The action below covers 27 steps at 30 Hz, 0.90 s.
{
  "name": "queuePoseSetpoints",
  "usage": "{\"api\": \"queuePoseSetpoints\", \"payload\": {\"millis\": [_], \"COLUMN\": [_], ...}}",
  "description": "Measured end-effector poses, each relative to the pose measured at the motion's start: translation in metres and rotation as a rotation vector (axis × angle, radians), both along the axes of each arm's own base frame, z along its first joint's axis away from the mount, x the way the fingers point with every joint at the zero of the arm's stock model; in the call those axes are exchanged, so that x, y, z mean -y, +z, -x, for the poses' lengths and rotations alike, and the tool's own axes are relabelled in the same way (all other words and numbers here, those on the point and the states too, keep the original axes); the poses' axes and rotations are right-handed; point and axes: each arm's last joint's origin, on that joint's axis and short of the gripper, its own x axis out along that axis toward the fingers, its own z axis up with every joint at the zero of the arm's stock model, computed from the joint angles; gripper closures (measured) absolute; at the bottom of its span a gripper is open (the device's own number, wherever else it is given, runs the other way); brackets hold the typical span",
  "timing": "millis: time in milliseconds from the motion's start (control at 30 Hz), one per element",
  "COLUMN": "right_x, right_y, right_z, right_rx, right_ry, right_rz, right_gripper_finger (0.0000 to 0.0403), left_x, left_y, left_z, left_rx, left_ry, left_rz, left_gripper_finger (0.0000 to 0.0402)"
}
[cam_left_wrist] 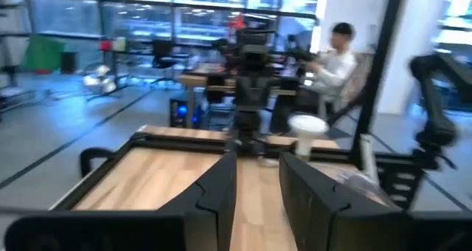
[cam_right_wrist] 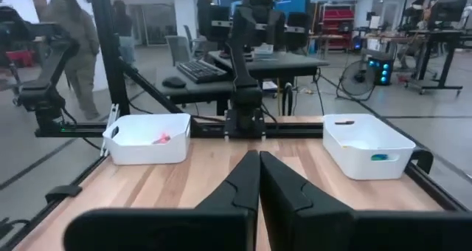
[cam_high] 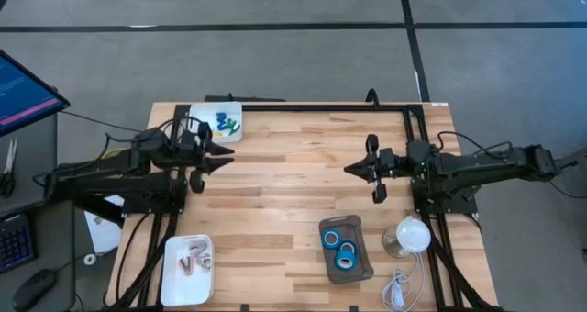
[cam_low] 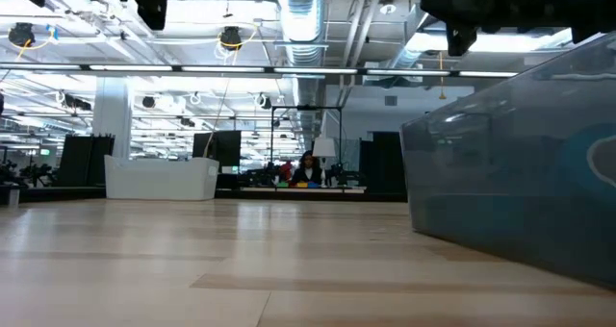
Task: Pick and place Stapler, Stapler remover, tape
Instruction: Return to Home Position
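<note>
Where the tape [cam_high: 345, 254] lies, three bright blue rolls sit close together inside the black bin [cam_high: 353, 228]. The bin stands on the lower right part of the wooden worktop [cam_high: 275, 193] in the high view. In the low view its dark wall fills the right side, and a bit of blue shows through it. Just beside the bin stands a round white lamp [cam_high: 412, 233] with a thin white cord.

Far across the worktop, at its upper left corner in the high view, the upper white bin [cam_high: 200, 112] holds the blue stapler [cam_high: 223, 119] and some small green things. The lower white bin [cam_high: 182, 289], at the lower left corner, holds pinkish stapler removers [cam_high: 193, 259].

Both arms hang above the worktop, well apart from all three bins, and point at each other. The left gripper [cam_high: 226, 162] is over the left side. Its jaws are open a little and hold nothing. The right gripper [cam_high: 348, 169] is over the right side. Its jaws are pressed together and hold nothing.
</note>
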Motion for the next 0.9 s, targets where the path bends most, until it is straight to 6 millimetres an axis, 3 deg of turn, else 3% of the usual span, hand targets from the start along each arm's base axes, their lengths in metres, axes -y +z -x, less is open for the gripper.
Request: {"api": "queuePoseSetpoints", "payload": {"millis": [233,467,900], "right_x": [-0.002,-0.002,-0.002], "right_y": [0.001,0.010,0.014], "right_z": [0.002,0.015,0.053], "right_rx": [-0.001,0.041,0.014], "right_ry": [0.020,0.017,0.016], "right_rz": [-0.013,0.014,-0.006], "right_gripper_finger": [0.0400,0.0400,0.0400], "left_x": [0.014,0.021,0.025], "left_y": [0.000,0.002,-0.021], "left_z": [0.002,0.012,0.045], "left_rx": [0.010,0.045,0.111], "left_ry": [-0.275,-0.325,-0.333], "left_rz": [-0.088,-0.136,-0.125], "left_gripper_finger": [0.0307,0.0307,0.0307]}}
